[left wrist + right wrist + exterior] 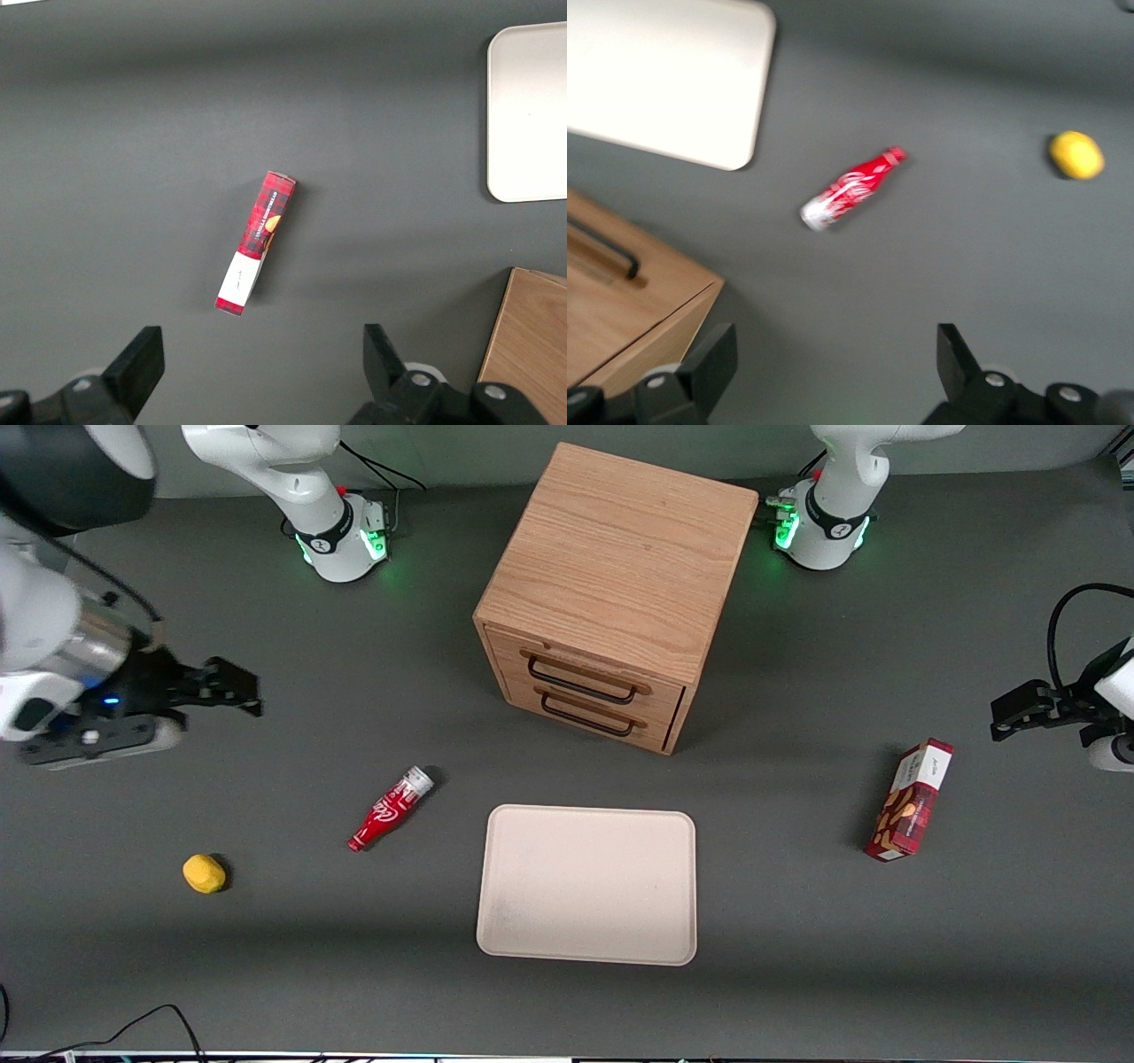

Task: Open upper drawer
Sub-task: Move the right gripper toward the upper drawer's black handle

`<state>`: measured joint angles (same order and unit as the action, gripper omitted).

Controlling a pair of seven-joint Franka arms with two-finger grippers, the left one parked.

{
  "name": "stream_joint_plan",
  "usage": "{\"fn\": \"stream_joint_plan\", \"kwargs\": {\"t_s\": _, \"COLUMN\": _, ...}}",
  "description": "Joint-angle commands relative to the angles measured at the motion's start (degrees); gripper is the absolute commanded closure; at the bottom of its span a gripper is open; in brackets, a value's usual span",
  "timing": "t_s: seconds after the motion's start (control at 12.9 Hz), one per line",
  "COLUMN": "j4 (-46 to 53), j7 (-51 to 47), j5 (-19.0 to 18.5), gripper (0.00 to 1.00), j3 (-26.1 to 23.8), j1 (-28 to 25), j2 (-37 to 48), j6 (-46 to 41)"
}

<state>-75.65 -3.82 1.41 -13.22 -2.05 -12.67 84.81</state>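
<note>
**A:** So, what would make this step go well?

**B:** As I judge it, the approach. The cube-shaped light oak cabinet [620, 584] stands in the middle of the matte dark grey table [797, 974], and the upper drawer [592, 670] is the topmost of its two fronts, shut flush, facing the front camera. The black two-finger gripper [232, 689] hangs well apart from it, toward the working arm's end of the table, its jaws spread wide with nothing between them.

**A:** And the grasp itself?

**B:** The thin black wire handle [583, 687] is narrow, and the lower drawer [595, 718] just beneath looks identical. I would bring the fingers in level, straddle the upper bar, close, then pull straight out along the drawer's line.

**A:** Anything in the way?

**B:** A smooth cream rectangular tray [587, 884] with rounded corners lies in front of the cabinet, nearer the camera. The glossy red bottle [391, 808] lies on its side beside the tray, and the small dimpled yellow lemon-like lump [204, 873] sits nearer the camera than the gripper.
</note>
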Motion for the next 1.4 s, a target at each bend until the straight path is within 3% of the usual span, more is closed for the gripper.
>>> {"fn": "stream_joint_plan", "kwargs": {"t_s": 0.0, "j4": 1.4, "j7": -0.4, "j5": 5.1, "gripper": 0.00, "j3": -4.2, "j1": 0.1, "j2": -3.2, "j6": 2.8}}
{"fn": "stream_joint_plan", "kwargs": {"t_s": 0.16, "j4": 1.3, "j7": -0.3, "j5": 6.6, "gripper": 0.00, "j3": -7.2, "j1": -1.4, "j2": -5.6, "j6": 4.9}}
{"fn": "stream_joint_plan", "kwargs": {"t_s": 0.7, "j4": -1.6, "j7": -1.0, "j5": 6.2, "gripper": 0.00, "j3": -16.9, "j1": -4.2, "j2": -13.4, "j6": 16.7}}
{"fn": "stream_joint_plan", "kwargs": {"t_s": 1.09, "j4": -2.3, "j7": -0.3, "j5": 5.3, "gripper": 0.00, "j3": -18.4, "j1": -10.1, "j2": -18.3, "j6": 21.4}}
{"fn": "stream_joint_plan", "kwargs": {"t_s": 1.32, "j4": -5.4, "j7": -0.2, "j5": 5.4, "gripper": 0.00, "j3": -20.9, "j1": -9.9, "j2": -19.7, "j6": 25.3}}
